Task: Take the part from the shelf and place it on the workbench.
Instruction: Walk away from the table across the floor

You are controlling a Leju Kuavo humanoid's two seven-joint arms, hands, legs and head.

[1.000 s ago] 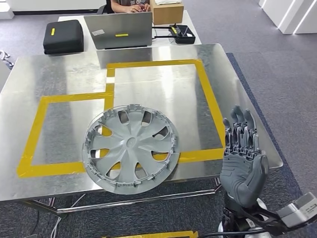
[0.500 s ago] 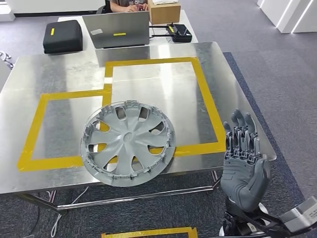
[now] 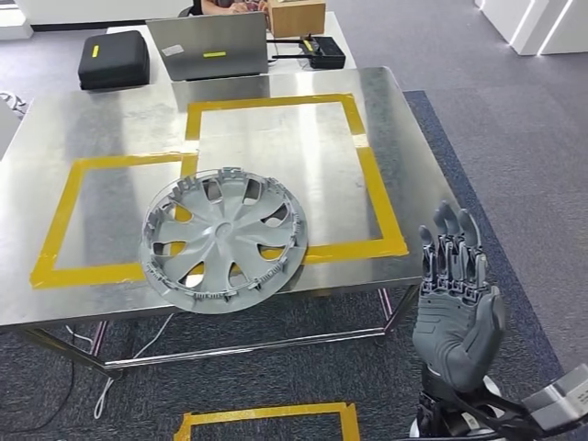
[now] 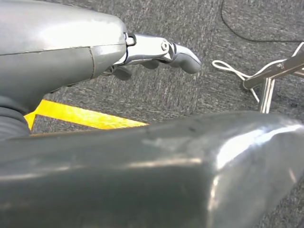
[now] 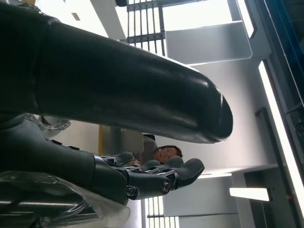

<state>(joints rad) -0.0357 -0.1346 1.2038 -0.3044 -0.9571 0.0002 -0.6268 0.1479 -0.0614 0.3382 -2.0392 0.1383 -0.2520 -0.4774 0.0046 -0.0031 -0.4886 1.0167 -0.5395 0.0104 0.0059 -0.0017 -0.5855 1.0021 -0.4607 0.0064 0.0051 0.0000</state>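
The part, a grey wheel cover, lies flat on the steel workbench. It sits across the near yellow tape line, and its front rim hangs over the bench's near edge. My right hand is raised off the bench's near right corner, palm towards me with its fingers pointing up, and holds nothing. It also appears in the right wrist view, where its fingers are stretched out. In the left wrist view my left hand hangs over the carpet with a finger extended and nothing in it.
Behind the bench, a second table carries a laptop, a black case, a cardboard box and a black device. A person sits there. Yellow tape marks the carpet near me, and cables run under the bench.
The whole picture has shifted, so my view has moved: the bench now appears farther away and more floor shows. The wheel cover stays on the bench, and my right hand stays raised and empty.
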